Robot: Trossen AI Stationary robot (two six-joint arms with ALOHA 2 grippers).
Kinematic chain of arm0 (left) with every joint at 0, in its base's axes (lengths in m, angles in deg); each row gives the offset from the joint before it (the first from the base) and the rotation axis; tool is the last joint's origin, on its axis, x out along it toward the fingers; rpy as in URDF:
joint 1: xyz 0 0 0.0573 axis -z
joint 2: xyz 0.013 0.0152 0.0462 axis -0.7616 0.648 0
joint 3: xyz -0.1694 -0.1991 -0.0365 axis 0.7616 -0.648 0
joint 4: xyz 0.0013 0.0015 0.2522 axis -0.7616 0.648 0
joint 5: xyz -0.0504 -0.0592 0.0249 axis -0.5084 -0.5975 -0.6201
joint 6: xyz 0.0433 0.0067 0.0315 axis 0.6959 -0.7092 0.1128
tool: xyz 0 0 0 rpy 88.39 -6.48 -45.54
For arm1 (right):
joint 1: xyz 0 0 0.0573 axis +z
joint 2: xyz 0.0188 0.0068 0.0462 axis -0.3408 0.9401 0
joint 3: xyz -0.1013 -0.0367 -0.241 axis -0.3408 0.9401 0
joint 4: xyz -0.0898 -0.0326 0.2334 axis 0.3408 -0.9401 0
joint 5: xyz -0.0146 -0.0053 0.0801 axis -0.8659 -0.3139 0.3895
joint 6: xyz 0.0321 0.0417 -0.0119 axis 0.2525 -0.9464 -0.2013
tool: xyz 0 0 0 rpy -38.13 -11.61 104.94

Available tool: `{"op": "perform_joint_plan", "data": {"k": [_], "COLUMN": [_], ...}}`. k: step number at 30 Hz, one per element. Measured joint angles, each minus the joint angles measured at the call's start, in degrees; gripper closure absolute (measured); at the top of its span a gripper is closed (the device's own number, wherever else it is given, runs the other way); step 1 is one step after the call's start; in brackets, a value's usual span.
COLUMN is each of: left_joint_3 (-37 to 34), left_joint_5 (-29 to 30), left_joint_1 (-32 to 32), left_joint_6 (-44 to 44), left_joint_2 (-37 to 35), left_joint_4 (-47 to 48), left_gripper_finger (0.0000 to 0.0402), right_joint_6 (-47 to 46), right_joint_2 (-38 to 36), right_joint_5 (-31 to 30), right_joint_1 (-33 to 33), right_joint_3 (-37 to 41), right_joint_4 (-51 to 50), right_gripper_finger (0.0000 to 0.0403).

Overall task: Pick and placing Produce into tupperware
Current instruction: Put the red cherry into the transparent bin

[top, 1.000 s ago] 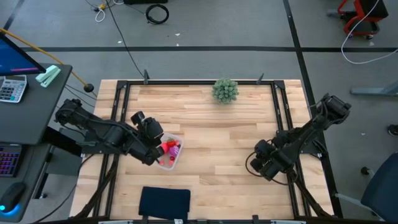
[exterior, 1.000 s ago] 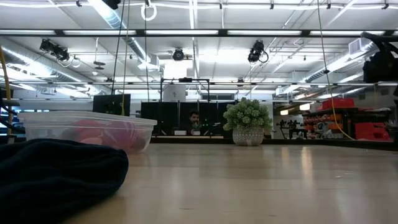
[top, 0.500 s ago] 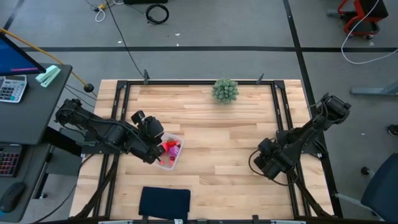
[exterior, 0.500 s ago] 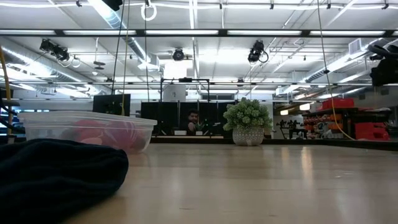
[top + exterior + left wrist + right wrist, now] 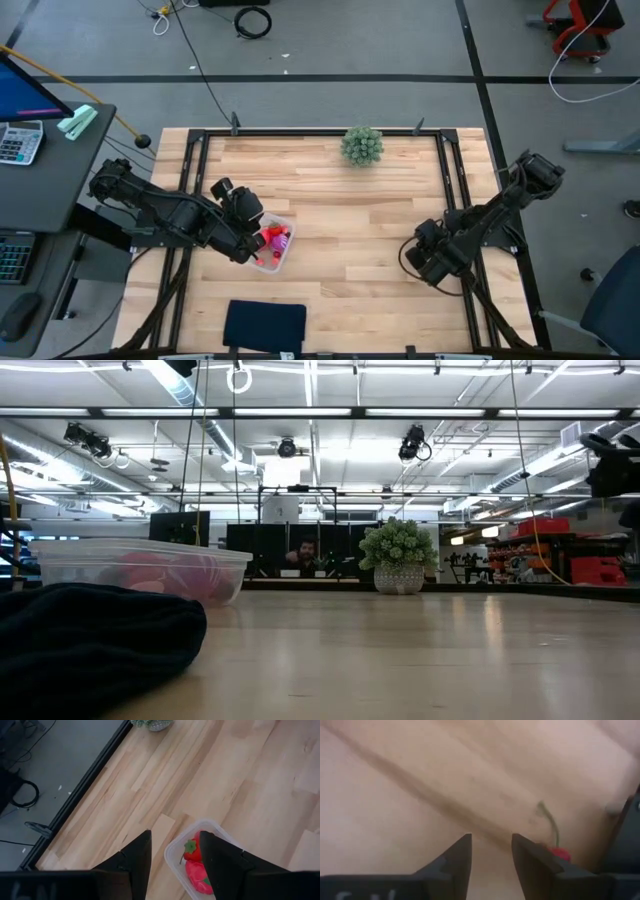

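Note:
The clear tupperware [image 5: 272, 246] stands on the table's left half with red, pink and purple produce [image 5: 272, 238] inside. In the low view the tupperware [image 5: 140, 568] shows at the left. My left gripper [image 5: 248, 240] hovers open above the tub's left rim; in its wrist view the tub [image 5: 176, 851] and red pieces [image 5: 192, 851] lie below the left gripper [image 5: 172, 854]. My right gripper [image 5: 420, 262] stands open low over the table's right part. A small red berry with a green stem [image 5: 559, 853] lies on the wood beside the right gripper [image 5: 491, 851], outside its fingers.
A green bushy plant [image 5: 362, 145] in a pot stands at the far edge. A black flat pad [image 5: 265, 324] lies at the near edge and fills the low view's left foreground as a dark mass [image 5: 90, 645]. Bare wood lies between the arms. A person [image 5: 300, 552] is far behind the table.
My right gripper has tipped and rolled a little about its wrist while staying over the same spot on the table's right part. The tupperware and its produce have not moved.

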State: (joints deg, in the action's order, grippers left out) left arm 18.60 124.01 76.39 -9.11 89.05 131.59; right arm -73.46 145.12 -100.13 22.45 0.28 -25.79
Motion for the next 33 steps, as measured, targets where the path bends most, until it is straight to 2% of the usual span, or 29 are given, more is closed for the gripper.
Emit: {"op": "perform_joint_plan", "data": {"k": [3, 7, 10, 12, 14, 21, 24, 33], "left_joint_3": [0.00, 0.00, 0.00, 0.00, 0.00, 0.00, -0.02, -0.02], "left_joint_5": [-0.01, -0.01, -0.01, -0.01, -0.01, -0.01, -0.01, -0.03], "left_joint_1": [0.00, 0.00, 0.00, 0.07, 0.09, 0.07, 0.07, 0.07], "left_joint_6": [-0.02, -0.02, -0.02, -0.32, -0.81, -0.61, -0.64, -0.63], "left_joint_2": [0.00, -0.02, -0.01, -0.02, -0.02, -0.02, -0.04, -0.09], "left_joint_4": [-0.02, -0.04, -0.04, -0.04, -0.05, -0.07, -0.06, -0.20], "left_gripper_finger": [0.0230, 0.0230, 0.0230, 0.0230, 0.0230, 0.0230, 0.0230, 0.0230], "right_joint_6": [5.25, 24.60, 37.27, 40.88, 41.75, 49.66, 51.29, 69.06], "right_joint_2": [0.00, 0.00, 0.00, 0.02, -0.04, -0.04, -0.08, -0.04], "right_joint_5": [-3.82, -7.27, -2.35, 3.83, 7.51, 6.98, 11.58, 20.79], "right_joint_1": [-2.63, -6.70, -10.55, -13.78, -16.73, -26.04, -31.59, -47.30], "right_joint_3": [0.00, 0.00, -0.02, -0.02, -0.14, -0.11, -0.21, -0.11], "right_joint_4": [0.35, 4.35, 5.13, 4.42, 3.47, 1.82, 1.01, -1.09], "right_gripper_finger": [0.0261, 0.0263, 0.0257, 0.0250, 0.0242, 0.0225, 0.0221, 0.0222]}}
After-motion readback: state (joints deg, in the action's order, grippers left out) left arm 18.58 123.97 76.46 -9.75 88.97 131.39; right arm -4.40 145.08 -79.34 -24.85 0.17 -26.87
